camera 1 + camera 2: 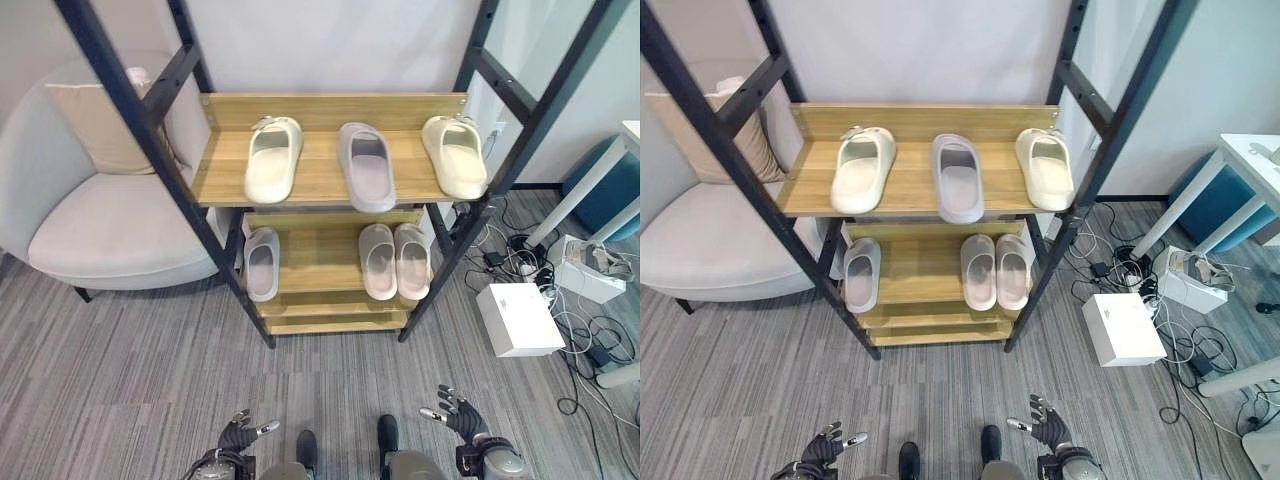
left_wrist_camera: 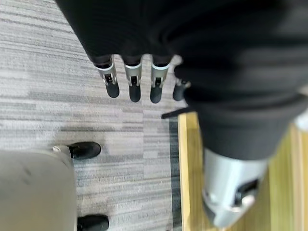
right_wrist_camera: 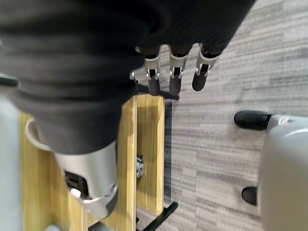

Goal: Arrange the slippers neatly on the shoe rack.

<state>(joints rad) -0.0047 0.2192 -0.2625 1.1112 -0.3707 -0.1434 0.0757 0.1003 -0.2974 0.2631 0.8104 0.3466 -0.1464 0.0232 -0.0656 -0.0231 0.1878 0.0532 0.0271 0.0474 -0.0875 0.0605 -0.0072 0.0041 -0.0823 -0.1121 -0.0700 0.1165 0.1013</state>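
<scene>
The shoe rack [image 1: 225, 175] has wooden shelves in a black frame. On its top shelf lie a cream slipper [image 1: 273, 158] at the left, a grey slipper [image 1: 366, 165] in the middle and a second cream slipper [image 1: 455, 155] at the right, angled a little. The lower shelf carries a pale grey slipper [image 1: 262, 263] at its left end and a pinkish pair [image 1: 395, 260] side by side at the right. My left hand [image 1: 238, 437] and right hand [image 1: 460, 415] hang low over the carpet, well short of the rack. Both are open and hold nothing; their fingers [image 2: 134, 84] [image 3: 175, 72] are straight.
A white armchair [image 1: 110, 220] with a beige cushion [image 1: 95, 125] stands left of the rack. On the floor to the right lie a white box [image 1: 518, 318], tangled cables [image 1: 580, 340] and a white table leg [image 1: 585, 190]. Grey carpet stretches between me and the rack.
</scene>
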